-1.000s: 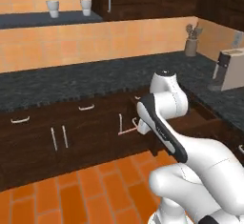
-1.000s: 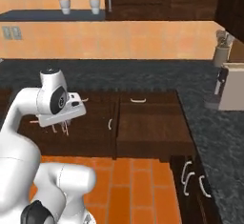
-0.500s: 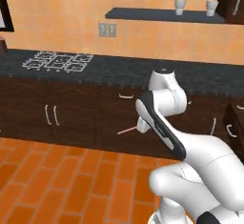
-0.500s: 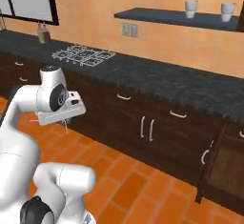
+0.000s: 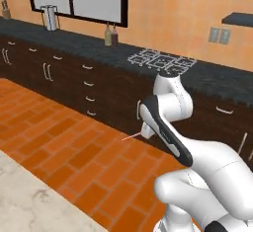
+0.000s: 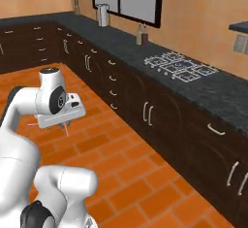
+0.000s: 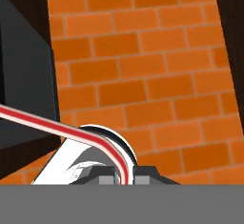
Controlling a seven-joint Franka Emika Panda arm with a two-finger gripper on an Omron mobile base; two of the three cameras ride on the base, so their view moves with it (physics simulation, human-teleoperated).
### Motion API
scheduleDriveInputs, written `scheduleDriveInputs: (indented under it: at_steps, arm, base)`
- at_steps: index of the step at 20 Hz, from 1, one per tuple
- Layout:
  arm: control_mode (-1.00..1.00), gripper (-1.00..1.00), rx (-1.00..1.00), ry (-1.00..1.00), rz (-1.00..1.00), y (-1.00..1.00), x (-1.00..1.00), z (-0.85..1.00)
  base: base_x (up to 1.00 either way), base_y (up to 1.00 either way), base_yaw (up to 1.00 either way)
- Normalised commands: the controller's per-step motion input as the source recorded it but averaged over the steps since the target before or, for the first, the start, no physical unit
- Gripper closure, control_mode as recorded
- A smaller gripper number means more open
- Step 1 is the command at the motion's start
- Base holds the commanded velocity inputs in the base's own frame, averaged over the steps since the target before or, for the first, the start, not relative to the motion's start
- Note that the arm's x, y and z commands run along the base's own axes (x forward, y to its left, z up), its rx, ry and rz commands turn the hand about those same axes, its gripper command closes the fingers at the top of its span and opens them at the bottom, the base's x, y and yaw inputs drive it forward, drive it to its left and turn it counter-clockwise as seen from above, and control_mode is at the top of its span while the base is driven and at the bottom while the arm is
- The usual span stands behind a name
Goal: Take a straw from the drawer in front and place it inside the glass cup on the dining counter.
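Observation:
My gripper (image 7: 125, 179) is shut on the straw (image 7: 71, 131), a thin pinkish-red tube that rises from between the finger tips and bends off to the left in the hand view. In the left base view the gripper (image 5: 144, 131) hangs over the brick floor, and the straw (image 5: 130, 137) pokes out to its left. From the right base view the gripper (image 6: 64, 124) sits low at the left, with a short bit of the straw (image 6: 32, 124) showing beside it. A corner of the dining counter (image 5: 29, 201) shows at lower left. The drawer and the glass cup are out of view.
A black granite counter (image 5: 94, 46) with dark cabinets runs along the wall. On it are a stove top (image 5: 160, 60), two bottles (image 5: 111, 34) and a pale canister (image 5: 49, 18). Orange brick floor (image 5: 74, 142) lies open between that counter and the island.
The whole scene has swept sideways, so the base has turned. The arm keeps the same pose with the straw in its grip. The island's corner has come into the left base view.

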Motion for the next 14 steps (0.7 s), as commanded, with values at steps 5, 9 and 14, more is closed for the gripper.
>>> scheduleDriveInputs:
  at_steps: [5, 9, 14]
  arm:
    - [1.00, 1.00, 0.00, 0.00, 0.00, 0.00, 0.00, 0.00]
    - [1.00, 1.00, 0.00, 0.00, 0.00, 0.00, 0.00, 0.00]
    - [1.00, 1.00, 0.00, 0.00, 0.00, 0.00, 0.00, 0.00]
  base:
    - [0.06, 0.28, 0.60]
    - [-0.76, 0.00, 0.33]
    - [-0.58, 0.00, 0.23]
